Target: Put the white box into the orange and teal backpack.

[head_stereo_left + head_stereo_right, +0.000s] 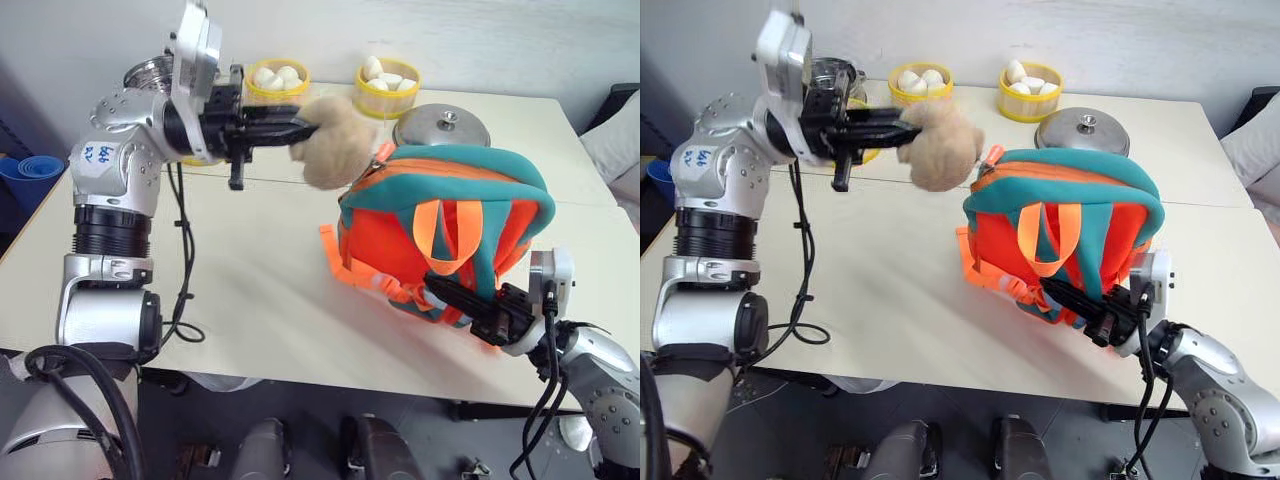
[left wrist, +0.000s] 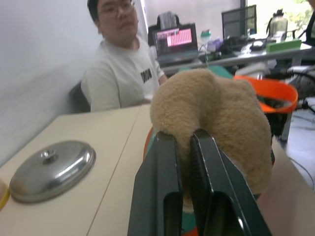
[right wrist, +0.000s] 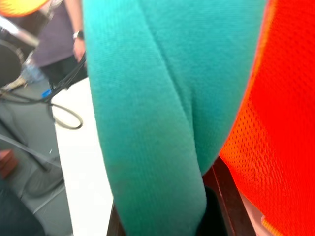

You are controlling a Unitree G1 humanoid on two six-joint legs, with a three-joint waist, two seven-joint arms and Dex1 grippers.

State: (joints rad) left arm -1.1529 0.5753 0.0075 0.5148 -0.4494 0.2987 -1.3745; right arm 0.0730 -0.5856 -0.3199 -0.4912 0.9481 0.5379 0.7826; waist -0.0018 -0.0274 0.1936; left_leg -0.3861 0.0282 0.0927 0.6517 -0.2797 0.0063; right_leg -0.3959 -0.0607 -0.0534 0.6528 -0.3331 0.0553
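The orange and teal backpack (image 1: pixel 440 230) stands upright on the pale table (image 1: pixel 250 300), right of centre. Its tan plush bear head (image 1: pixel 330 140) is stretched out to the left, level with the bag's top. My left gripper (image 1: pixel 305 128) is shut on that bear head (image 2: pixel 216 118), pointing level toward the bag. My right gripper (image 1: pixel 445 292) is at the bag's lower front, shut on its teal padded strap (image 3: pixel 147 98). The white box is out of view.
Two yellow steamer baskets (image 1: pixel 277 80) (image 1: pixel 387 85) with white buns stand at the table's far edge. A metal lid (image 1: pixel 441 125) lies behind the bag. A person in a white shirt (image 2: pixel 123 64) sits beyond the table.
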